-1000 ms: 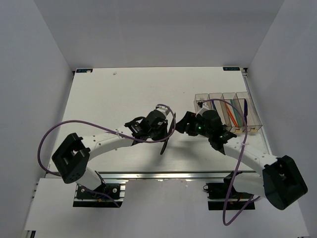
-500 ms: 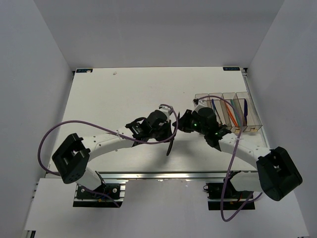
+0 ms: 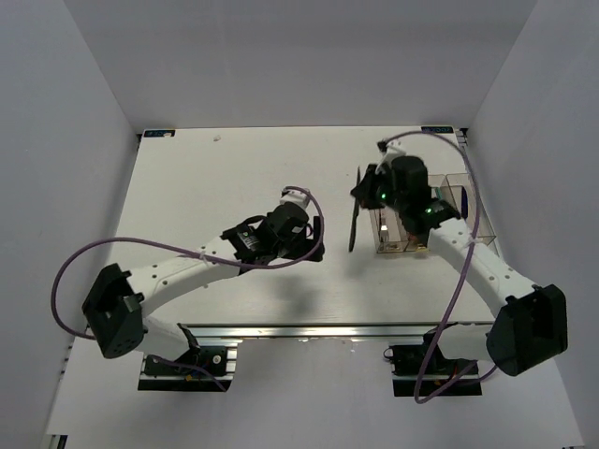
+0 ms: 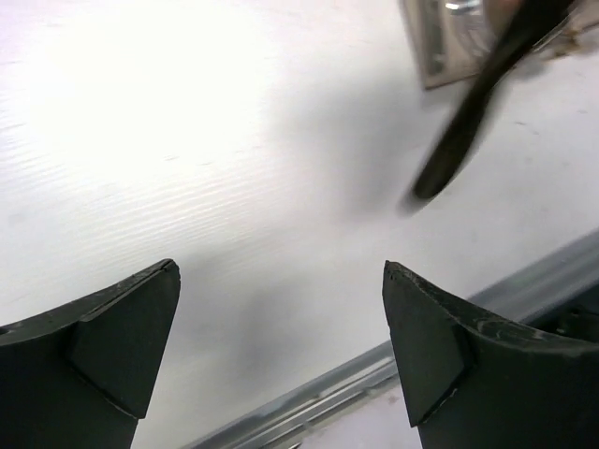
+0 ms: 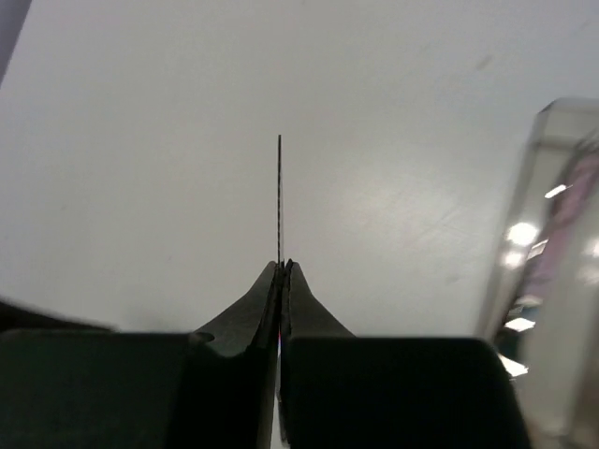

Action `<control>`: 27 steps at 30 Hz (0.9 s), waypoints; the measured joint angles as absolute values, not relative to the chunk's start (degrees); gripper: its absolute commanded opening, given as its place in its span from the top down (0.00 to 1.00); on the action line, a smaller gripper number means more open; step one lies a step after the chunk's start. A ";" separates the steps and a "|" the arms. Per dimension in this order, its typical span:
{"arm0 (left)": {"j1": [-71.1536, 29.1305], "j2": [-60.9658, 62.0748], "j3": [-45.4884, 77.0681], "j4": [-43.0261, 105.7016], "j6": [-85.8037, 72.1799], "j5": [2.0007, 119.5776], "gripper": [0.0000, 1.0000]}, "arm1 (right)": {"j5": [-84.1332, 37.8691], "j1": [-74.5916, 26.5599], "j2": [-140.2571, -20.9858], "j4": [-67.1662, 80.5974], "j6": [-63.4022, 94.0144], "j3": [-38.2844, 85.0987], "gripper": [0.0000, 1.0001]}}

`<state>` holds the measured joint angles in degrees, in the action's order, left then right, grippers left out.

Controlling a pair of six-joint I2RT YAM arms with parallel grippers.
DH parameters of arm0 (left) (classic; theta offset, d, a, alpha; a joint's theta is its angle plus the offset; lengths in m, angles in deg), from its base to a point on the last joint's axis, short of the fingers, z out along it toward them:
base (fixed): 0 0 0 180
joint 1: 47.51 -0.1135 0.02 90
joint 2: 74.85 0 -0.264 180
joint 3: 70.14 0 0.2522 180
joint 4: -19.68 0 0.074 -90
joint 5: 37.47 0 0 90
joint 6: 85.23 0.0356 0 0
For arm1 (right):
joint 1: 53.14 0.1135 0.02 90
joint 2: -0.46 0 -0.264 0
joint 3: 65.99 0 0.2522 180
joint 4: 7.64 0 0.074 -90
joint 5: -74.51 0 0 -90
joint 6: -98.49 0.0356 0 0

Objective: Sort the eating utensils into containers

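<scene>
A dark slim utensil (image 3: 355,223) hangs slanted over the table, just left of the containers (image 3: 394,236). My right gripper (image 3: 367,190) is shut on its upper end. In the right wrist view it shows edge-on as a thin line (image 5: 280,192) rising from the closed right gripper (image 5: 283,267). My left gripper (image 3: 316,243) is open and empty, a little left of the utensil's lower tip. Between the left gripper's (image 4: 281,271) wide jaws lies bare table, with the blurred utensil (image 4: 465,126) at the upper right. My right arm hides most of the clear bins.
The clear bins stand at the table's right side, seen as a corner (image 4: 436,45) and a wall (image 5: 554,243) in the wrist views. Purple cables (image 3: 168,245) loop over both arms. A metal rail (image 3: 318,329) runs along the near edge.
My left gripper has opened and let go of the dark utensil. My right gripper has closed on it and carried it back and right, up beside the bins.
</scene>
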<state>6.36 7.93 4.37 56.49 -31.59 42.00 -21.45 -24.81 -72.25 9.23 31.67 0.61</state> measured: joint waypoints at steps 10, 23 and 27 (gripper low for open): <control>6.36 -7.35 3.15 72.31 -25.60 27.25 0.02 | 2.73 -39.30 -80.71 22.81 7.26 20.06 1.00; 6.36 -19.63 -10.21 70.98 -20.49 29.79 0.02 | 11.64 -48.39 -82.83 16.21 -3.50 17.29 1.00; 6.36 -21.86 -10.82 69.32 -19.66 32.36 0.02 | 9.24 -51.93 -84.58 14.20 -6.08 17.92 1.00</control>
